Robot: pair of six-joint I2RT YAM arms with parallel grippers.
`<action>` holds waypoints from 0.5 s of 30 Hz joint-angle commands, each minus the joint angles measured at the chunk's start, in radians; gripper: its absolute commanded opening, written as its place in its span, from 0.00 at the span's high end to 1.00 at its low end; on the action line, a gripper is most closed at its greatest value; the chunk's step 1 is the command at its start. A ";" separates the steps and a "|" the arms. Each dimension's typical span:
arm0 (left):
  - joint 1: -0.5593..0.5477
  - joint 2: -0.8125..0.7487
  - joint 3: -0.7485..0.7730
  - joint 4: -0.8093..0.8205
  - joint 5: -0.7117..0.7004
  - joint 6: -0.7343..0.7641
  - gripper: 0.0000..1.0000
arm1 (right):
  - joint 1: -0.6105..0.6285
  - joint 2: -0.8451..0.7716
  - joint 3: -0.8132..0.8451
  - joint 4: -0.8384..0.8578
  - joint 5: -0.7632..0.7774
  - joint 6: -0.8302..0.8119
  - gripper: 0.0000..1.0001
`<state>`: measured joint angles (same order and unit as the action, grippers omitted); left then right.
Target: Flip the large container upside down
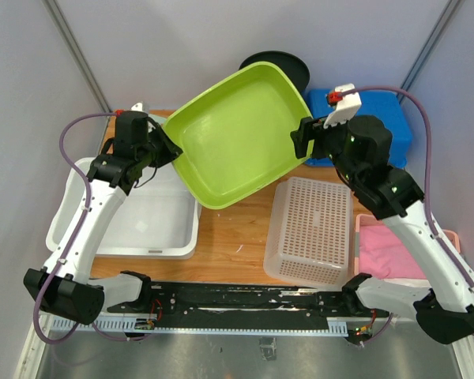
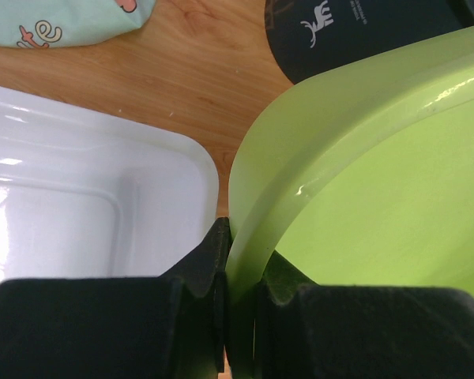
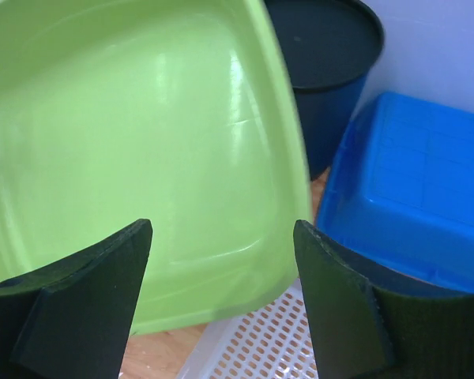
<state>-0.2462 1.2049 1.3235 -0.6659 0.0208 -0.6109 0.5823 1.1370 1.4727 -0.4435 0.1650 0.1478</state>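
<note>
Currently, the wooden surface is crowded, and the large lime-green plastic tub is held tilted over it, tipped so that its open hollow faces up and toward the arms. The tub spans the space between the two pairs of jaws, one side rim toward each pair; which of its axes is the longer cannot be told through the tilt. Below the left jaws a white plastic tray is seen, below the right jaws a white perforated basket, and beyond the right jaws a blue bin and a black bucket.

The left jaws are pinched on the tub's left rim, one finger inside the wall and one outside. The right jaws are spread wide, with the tub's right rim just ahead of their gap and not gripped. The left arm alone is therefore judged to carry the tub. For the turn-over, either the right rim would have to be caught or the left wrist rolled.
</note>
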 commanded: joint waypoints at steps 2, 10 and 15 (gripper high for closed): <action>-0.019 -0.020 0.016 0.119 -0.044 -0.136 1.00 | 0.165 -0.055 -0.117 0.228 0.082 -0.085 0.26; -0.062 -0.013 0.021 0.115 -0.118 -0.217 1.00 | 0.532 0.141 -0.076 0.287 0.067 -0.206 0.25; -0.075 -0.017 0.026 0.102 -0.147 -0.230 1.00 | 0.638 0.323 0.012 0.285 0.164 -0.203 0.24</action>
<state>-0.3092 1.2053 1.3235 -0.6376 -0.0921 -0.7734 1.1618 1.3754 1.4128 -0.1913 0.2344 -0.0216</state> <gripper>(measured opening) 0.139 0.757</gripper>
